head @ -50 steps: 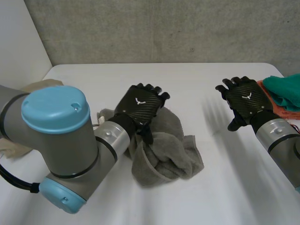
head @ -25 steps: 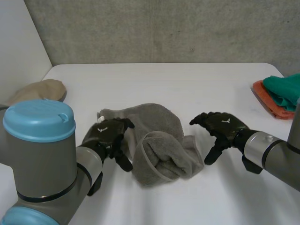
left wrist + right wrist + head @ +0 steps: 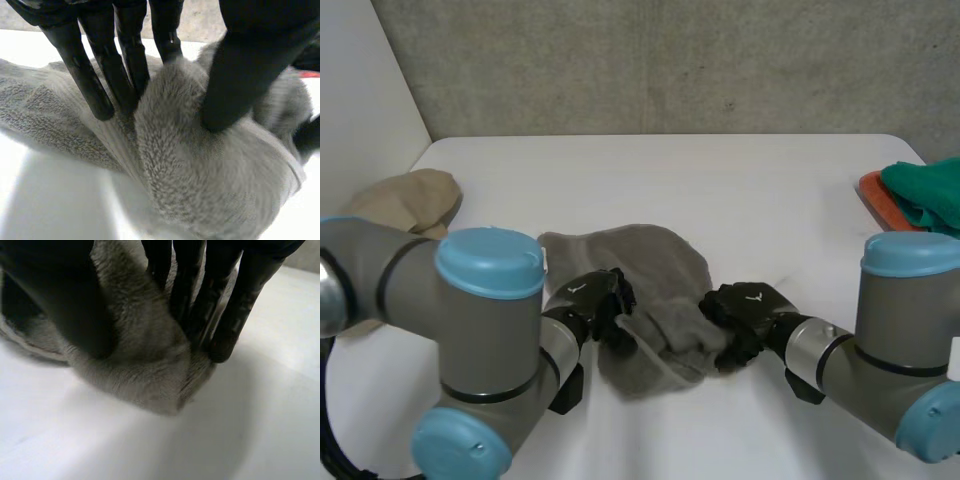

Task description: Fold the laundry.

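A crumpled grey towel [image 3: 650,285] lies in the middle of the white table [image 3: 720,180]. My left hand [image 3: 592,303] is at its left edge, and in the left wrist view the fingers [image 3: 90,75] and thumb pinch a ridge of the grey towel [image 3: 200,165] between them. My right hand [image 3: 745,308] is on the towel's right edge. The right wrist view has its thumb and fingers [image 3: 235,305] closed on a fold of the towel [image 3: 140,355] just above the tabletop.
A beige cloth [image 3: 405,198] lies at the table's left edge. A green cloth [image 3: 928,195] sits on an orange one [image 3: 880,198] at the right edge. A grey wall runs behind the table.
Both hands came down from above the table and moved in to the towel's two sides. Their fingers went from spread to pinched on the cloth.
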Tool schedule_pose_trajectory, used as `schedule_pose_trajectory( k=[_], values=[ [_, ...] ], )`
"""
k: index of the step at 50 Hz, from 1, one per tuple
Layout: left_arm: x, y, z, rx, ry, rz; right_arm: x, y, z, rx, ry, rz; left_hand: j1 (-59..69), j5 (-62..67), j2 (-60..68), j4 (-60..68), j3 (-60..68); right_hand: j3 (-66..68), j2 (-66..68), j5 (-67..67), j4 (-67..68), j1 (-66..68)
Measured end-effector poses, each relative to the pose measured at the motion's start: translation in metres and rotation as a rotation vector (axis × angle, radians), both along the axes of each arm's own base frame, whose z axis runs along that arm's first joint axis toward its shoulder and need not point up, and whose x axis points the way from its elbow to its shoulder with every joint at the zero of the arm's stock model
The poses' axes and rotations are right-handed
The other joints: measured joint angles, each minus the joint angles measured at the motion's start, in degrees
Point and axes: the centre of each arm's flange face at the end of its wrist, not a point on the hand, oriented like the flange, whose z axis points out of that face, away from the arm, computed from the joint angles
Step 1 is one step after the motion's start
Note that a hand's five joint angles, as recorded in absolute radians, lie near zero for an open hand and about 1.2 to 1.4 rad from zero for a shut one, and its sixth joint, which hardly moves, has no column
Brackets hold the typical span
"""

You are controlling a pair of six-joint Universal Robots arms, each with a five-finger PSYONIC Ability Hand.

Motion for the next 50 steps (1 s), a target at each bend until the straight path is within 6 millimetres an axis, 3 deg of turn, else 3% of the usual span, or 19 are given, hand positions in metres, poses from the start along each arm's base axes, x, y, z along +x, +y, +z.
schedule_pose_trajectory(
  k=[3,4,9,14,16,17,19,24,27,32,35,39,40,42,43,44,45,46,50],
  values=[
    [-0.003,-0.005,-0.004,-0.018,-0.012,0.019,0.004,-0.006,0.001,-0.058,-0.006,-0.021,0.00,0.00,0.00,0.00,0.00,4.12,4.39,5.11,4.97,2.94],
    [-0.005,-0.007,-0.005,-0.028,-0.015,0.026,0.006,-0.010,0.003,-0.085,-0.010,-0.030,7.95,11.30,12.58,13.13,12.70,6.76,6.76,7.81,7.75,5.95],
    [-0.014,-0.021,0.005,-0.099,-0.004,0.036,0.014,-0.030,0.021,-0.224,-0.028,-0.064,7.95,11.46,13.65,14.77,13.68,7.03,6.81,8.30,8.29,10.98],
    [-0.026,-0.062,0.053,-0.337,0.025,0.044,0.027,-0.064,0.071,-0.502,-0.042,-0.087,7.95,11.46,13.71,14.79,13.78,7.03,6.81,8.72,8.29,11.65],
    [-0.024,-0.088,0.087,-0.506,0.018,0.069,0.033,-0.079,0.102,-0.676,-0.048,-0.104,7.95,11.46,13.72,14.79,13.94,7.03,6.81,8.99,8.30,11.83],
    [-0.023,-0.093,0.094,-0.542,0.016,0.075,0.034,-0.082,0.109,-0.713,-0.050,-0.109,7.95,11.46,13.79,14.80,14.14,7.03,6.81,8.99,8.30,11.83],
    [-0.018,-0.111,0.128,-0.703,-0.004,0.108,0.038,-0.092,0.141,-0.878,-0.060,-0.136,7.95,11.46,13.80,14.80,14.15,7.03,6.81,8.99,8.30,11.83],
    [-0.011,-0.123,0.187,-1.005,-0.030,0.148,0.041,-0.096,0.196,-1.177,-0.108,-0.200,7.95,11.46,13.95,14.85,14.50,7.04,6.84,8.99,8.31,11.98],
    [-0.011,-0.118,0.197,-1.100,-0.042,0.120,0.043,-0.088,0.210,-1.267,-0.126,-0.213,7.95,11.46,14.01,15.00,14.50,7.04,6.84,9.22,8.31,12.09],
    [-0.011,-0.107,0.169,-1.064,-0.087,0.034,0.044,-0.075,0.190,-1.201,-0.087,-0.176,7.95,12.09,14.01,15.00,14.50,7.04,6.84,9.60,8.31,12.09],
    [-0.008,-0.095,0.131,-0.956,-0.143,-0.033,0.042,-0.058,0.150,-1.020,0.002,-0.107,7.95,12.36,14.09,15.02,14.55,7.04,6.84,9.78,8.32,12.13],
    [-0.002,-0.082,0.089,-0.822,-0.210,-0.088,0.038,-0.037,0.114,-0.831,0.088,-0.035,7.93,12.31,13.48,14.23,14.25,7.04,6.87,9.78,8.32,12.13],
    [0.001,-0.075,0.069,-0.758,-0.243,-0.109,0.036,-0.025,0.097,-0.739,0.129,0.001,7.71,11.59,9.86,10.68,10.92,7.04,6.87,9.78,8.33,12.13],
    [0.005,-0.070,0.051,-0.700,-0.273,-0.126,0.035,-0.016,0.082,-0.664,0.162,0.030,7.34,9.59,7.40,8.02,8.23,7.04,6.87,9.78,8.33,12.13],
    [0.005,-0.070,0.051,-0.700,-0.273,-0.126,0.035,-0.016,0.082,-0.664,0.162,0.030,7.34,9.59,7.40,8.02,8.23,7.04,6.87,9.78,8.33,12.13],
    [0.008,-0.066,0.034,-0.646,-0.301,-0.141,0.034,-0.011,0.073,-0.623,0.181,0.046,4.79,6.75,4.62,5.53,5.72,7.04,6.87,9.78,8.33,12.13],
    [0.008,-0.066,0.034,-0.646,-0.301,-0.141,0.034,-0.011,0.073,-0.623,0.181,0.046,4.79,6.75,4.62,5.53,5.72,7.04,6.87,9.78,8.33,12.13],
    [0.011,-0.062,0.016,-0.592,-0.330,-0.155,0.032,-0.004,0.056,-0.554,0.213,0.070,0.96,3.85,2.45,3.11,3.39,7.04,6.87,9.78,8.33,12.13],
    [0.013,-0.058,-0.002,-0.542,-0.359,-0.170,0.031,-0.003,0.043,-0.517,0.228,0.077,-16.20,-12.24,-13.61,-12.68,-12.11,7.04,6.87,9.78,8.33,12.13]
  ],
)
